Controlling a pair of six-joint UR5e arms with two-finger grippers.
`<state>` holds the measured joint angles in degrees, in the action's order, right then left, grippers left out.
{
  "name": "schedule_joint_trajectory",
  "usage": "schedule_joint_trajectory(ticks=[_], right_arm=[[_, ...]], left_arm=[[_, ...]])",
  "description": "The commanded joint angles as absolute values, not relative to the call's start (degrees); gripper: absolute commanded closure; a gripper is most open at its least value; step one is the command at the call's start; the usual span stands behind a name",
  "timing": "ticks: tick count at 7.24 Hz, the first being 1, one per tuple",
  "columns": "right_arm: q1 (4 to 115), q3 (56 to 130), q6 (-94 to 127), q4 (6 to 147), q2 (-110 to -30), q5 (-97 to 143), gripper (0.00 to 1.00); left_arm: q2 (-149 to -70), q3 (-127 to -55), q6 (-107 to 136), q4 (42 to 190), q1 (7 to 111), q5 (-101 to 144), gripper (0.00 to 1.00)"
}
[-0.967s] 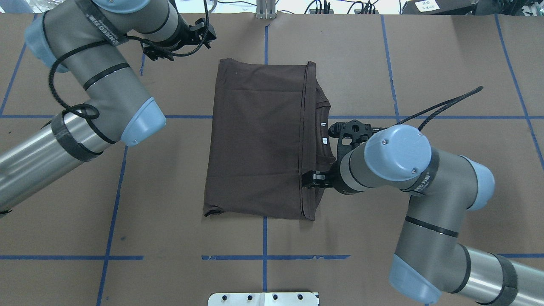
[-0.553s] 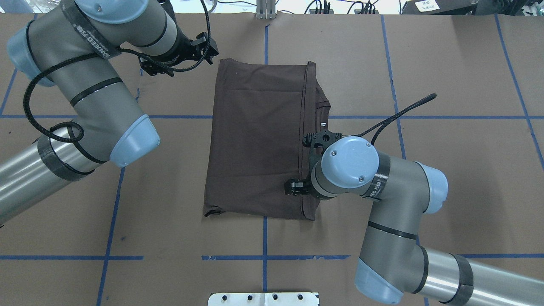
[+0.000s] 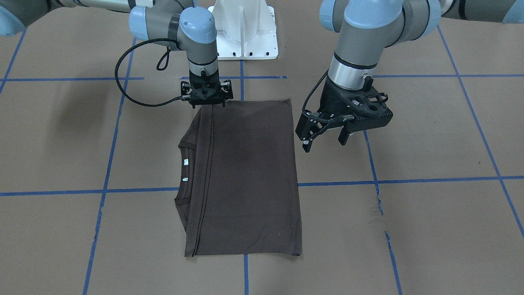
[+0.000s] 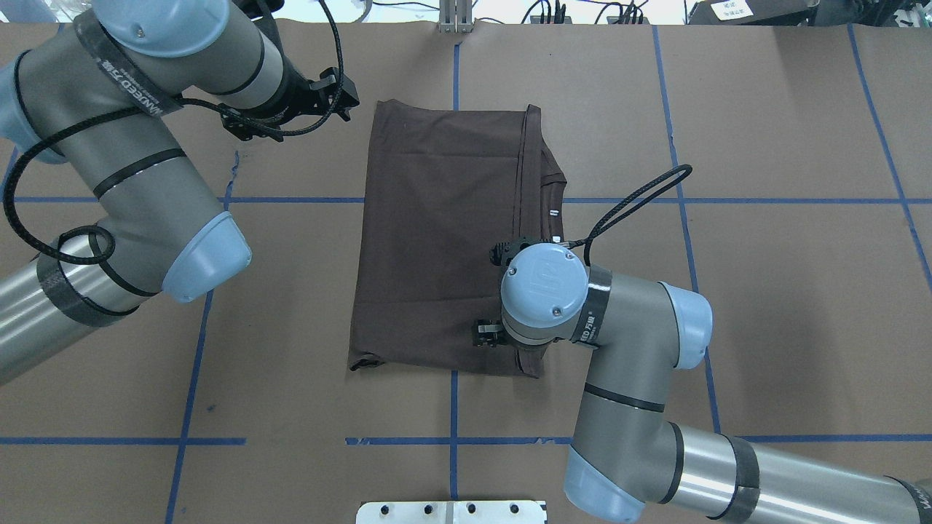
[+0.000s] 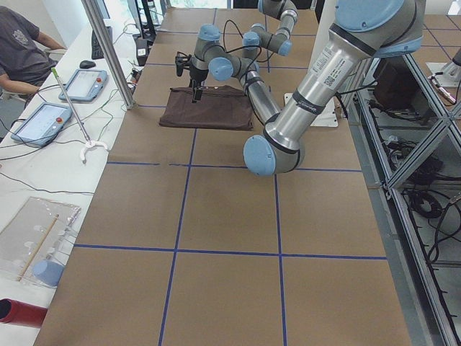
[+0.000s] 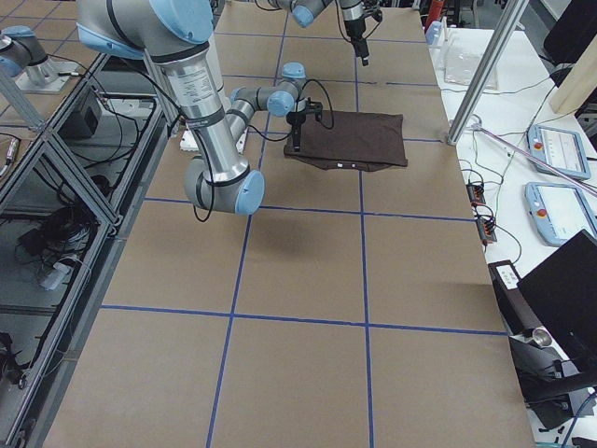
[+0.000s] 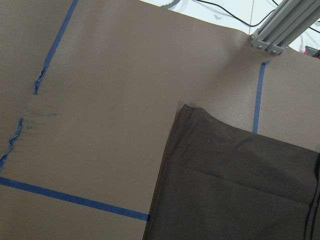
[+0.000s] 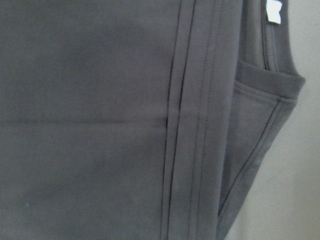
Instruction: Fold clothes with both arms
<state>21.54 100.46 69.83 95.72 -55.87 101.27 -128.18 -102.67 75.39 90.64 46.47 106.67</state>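
The clothes are one dark brown T-shirt (image 3: pixel 245 176), folded into a flat rectangle on the table (image 4: pixel 437 233). Its collar (image 3: pixel 182 172) with small white labels sticks out on my right side. My right gripper (image 3: pixel 207 104) points straight down over the stitched hem line at the shirt's edge on my right. Its fingers stand apart, open, with nothing held. In the overhead view the right wrist (image 4: pixel 542 291) hides that gripper. My left gripper (image 3: pixel 323 144) hangs open above bare table beside the shirt's left edge, apart from it. The right wrist view is filled with the shirt's fabric (image 8: pixel 100 125) and its hem.
Blue tape lines (image 3: pixel 409 179) cross the brown table. The white pedestal base (image 3: pixel 245 28) stands behind the shirt. An aluminium post (image 7: pixel 280 30) rises past the shirt's far corner. A person (image 5: pixel 21 50) sits at a side bench with tablets (image 5: pixel 79 81).
My right arm has come down lower over the shirt's stitched edge beside the collar. My left arm has drawn back a little to the left, away from the shirt's far corner.
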Motion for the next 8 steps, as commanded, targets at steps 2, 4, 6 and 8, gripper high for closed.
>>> schedule_joint_trajectory(ticks=[2,4,6,8], right_arm=[[21.2,97.7,69.2,97.5,-55.2,101.2,0.0],[20.9,97.5,68.8,100.2,-55.1,101.2,0.0],[20.8,97.5,68.4,101.5,-55.1,101.3,0.0],[20.9,97.5,68.4,103.0,-55.2,101.2,0.0]], left_arm=[[-127.9,-102.9,75.4,90.6,46.4,106.7,0.0],[-127.8,-102.9,75.4,90.6,46.2,106.7,0.0],[-127.4,-102.9,75.4,90.8,46.1,106.7,0.0],[-127.4,-102.9,75.4,90.8,46.1,106.8,0.0]])
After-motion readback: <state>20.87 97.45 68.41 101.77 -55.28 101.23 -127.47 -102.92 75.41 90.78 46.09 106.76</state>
